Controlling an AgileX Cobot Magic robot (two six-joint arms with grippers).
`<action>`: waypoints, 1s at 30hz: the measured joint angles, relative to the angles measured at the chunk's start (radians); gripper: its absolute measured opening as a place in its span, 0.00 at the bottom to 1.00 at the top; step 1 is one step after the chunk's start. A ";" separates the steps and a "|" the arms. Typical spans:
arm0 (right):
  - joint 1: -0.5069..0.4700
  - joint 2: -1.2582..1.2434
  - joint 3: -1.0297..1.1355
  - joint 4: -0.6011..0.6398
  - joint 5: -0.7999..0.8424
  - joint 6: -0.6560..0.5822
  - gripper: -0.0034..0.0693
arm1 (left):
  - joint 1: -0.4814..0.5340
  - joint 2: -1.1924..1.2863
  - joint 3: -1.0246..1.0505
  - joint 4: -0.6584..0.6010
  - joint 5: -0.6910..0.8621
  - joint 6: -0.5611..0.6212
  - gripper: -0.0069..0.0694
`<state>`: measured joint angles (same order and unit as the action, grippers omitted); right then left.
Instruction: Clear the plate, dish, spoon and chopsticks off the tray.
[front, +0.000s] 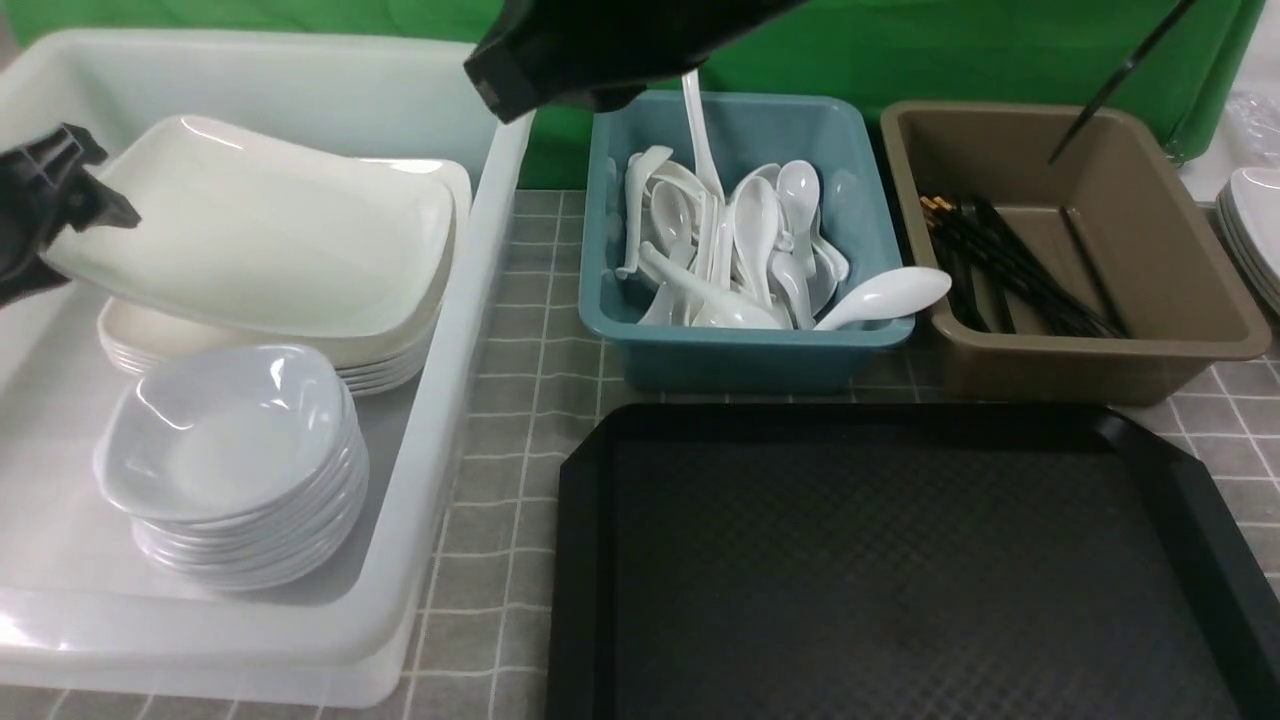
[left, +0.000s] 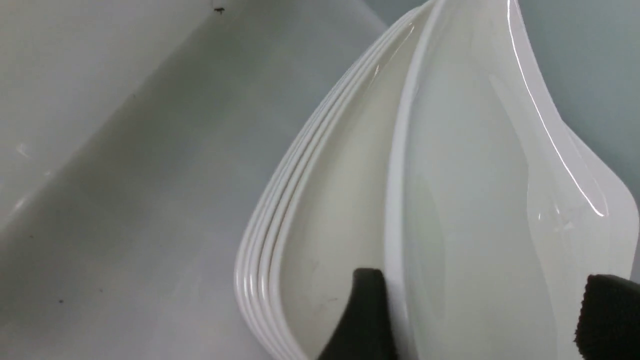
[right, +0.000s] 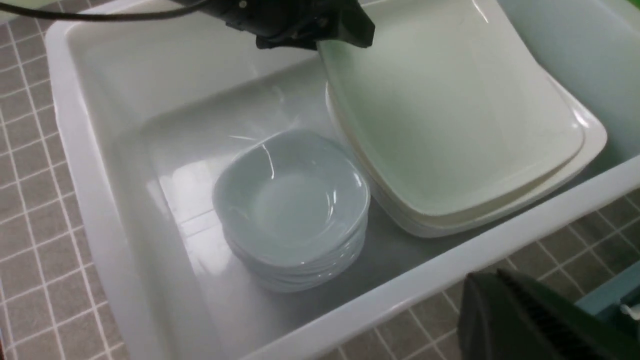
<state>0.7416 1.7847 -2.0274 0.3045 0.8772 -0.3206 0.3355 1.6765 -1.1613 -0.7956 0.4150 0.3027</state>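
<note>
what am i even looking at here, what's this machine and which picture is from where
This is a robot with two arms, each ending in a gripper. The front view comes from a camera between the arms, looking forward; the other two come from cameras on its left and right wrists.

A white tub holds stacked white rounded-square dishes and stacked square plates. Beyond the black tray are a teal tub of white soup spoons and a brown tub of black chopsticks. No tableware shows on the visible part of the tray.

The left gripper is open around the edge of a tilted top plate, not clamped on it. The right gripper is shut, with nothing visible in it.
</note>
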 joint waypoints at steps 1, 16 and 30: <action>0.000 -0.007 0.000 -0.002 0.007 0.003 0.08 | 0.004 -0.014 -0.003 0.014 0.003 -0.003 0.80; 0.000 -0.197 -0.003 -0.149 0.154 0.151 0.08 | -0.012 -0.172 -0.070 0.151 0.197 -0.035 0.64; 0.000 -0.790 0.038 -0.704 0.290 0.430 0.08 | -0.606 -0.574 -0.137 0.267 0.334 0.108 0.09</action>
<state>0.7416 0.9945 -1.9893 -0.3998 1.1675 0.1095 -0.2703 1.1027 -1.2987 -0.5283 0.7486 0.4105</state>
